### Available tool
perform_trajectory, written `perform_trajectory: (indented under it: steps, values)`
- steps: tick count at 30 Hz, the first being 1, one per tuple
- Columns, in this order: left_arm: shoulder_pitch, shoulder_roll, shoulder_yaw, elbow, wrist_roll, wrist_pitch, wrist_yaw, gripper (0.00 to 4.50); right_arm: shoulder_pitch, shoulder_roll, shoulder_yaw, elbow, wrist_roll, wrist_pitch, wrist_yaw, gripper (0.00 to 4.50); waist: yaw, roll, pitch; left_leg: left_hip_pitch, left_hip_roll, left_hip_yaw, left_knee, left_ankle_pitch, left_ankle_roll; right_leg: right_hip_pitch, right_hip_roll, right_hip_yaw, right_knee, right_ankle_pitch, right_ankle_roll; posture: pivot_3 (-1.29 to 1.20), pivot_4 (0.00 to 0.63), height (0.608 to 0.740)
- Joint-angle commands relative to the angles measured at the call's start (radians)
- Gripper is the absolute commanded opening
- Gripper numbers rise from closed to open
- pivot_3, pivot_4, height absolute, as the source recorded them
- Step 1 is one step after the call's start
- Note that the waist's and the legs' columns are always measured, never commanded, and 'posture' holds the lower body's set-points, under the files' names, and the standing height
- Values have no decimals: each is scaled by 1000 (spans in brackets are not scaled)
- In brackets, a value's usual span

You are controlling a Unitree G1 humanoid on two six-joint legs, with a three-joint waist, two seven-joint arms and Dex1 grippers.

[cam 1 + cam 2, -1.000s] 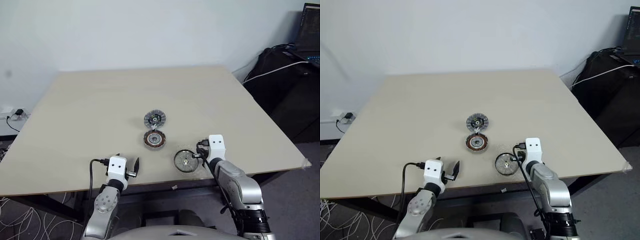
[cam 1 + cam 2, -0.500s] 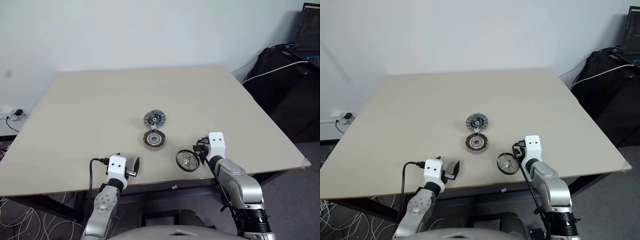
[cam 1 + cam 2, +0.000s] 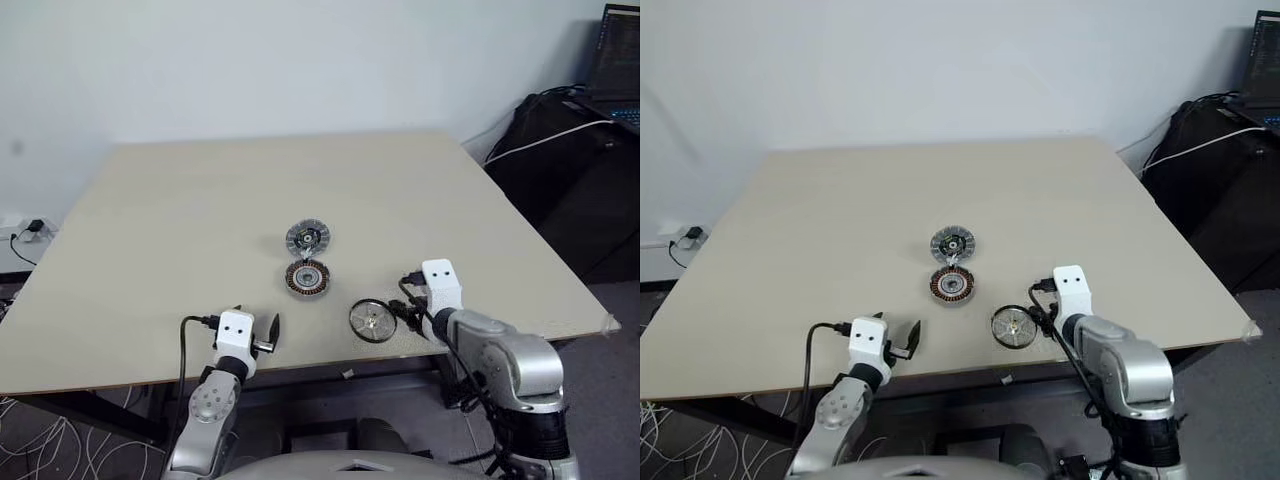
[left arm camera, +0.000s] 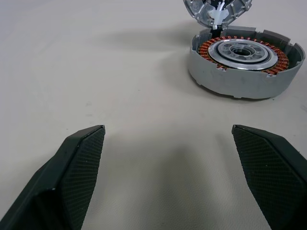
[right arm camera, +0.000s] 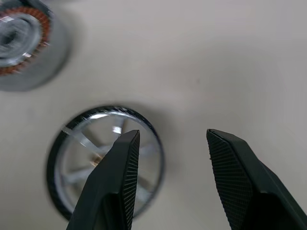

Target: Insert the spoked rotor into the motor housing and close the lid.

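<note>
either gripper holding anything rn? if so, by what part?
Nothing is held. The left gripper is open over bare table. The right gripper stands open above the spoked rotor, which lies flat on the table.

Motor parts near the front of the bench [image 3: 180, 210]

The lid [image 3: 307, 237] lies just behind the housing [image 3: 306, 278], joined to it; the rotor [image 3: 372, 320] lies flat to their front right, apart, near the bench's front edge.
</note>
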Motion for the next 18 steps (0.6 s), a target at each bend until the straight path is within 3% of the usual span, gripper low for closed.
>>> perform_trajectory:
  steps: [1, 18]
  values:
    - [-14, -9, 2, -9, -6, -10, -5, 4500, -51, -14, -17, -43, 36, 95, 21, 2394, 0, -1, 0, 0, 0, 0, 0, 0, 0, 0, 0, 0, 0, 0, 0, 0, 0, 740]
    - [4, -25, 8, -22, -4, -11, 4, 4500, -96, -32, 57, 126, 21, 111, 29, 2394, -1, -1, 1, -1, 0, 0, 0, 0, 1, -1, -1, 0, -1, 0, 0, 0, 0, 740]
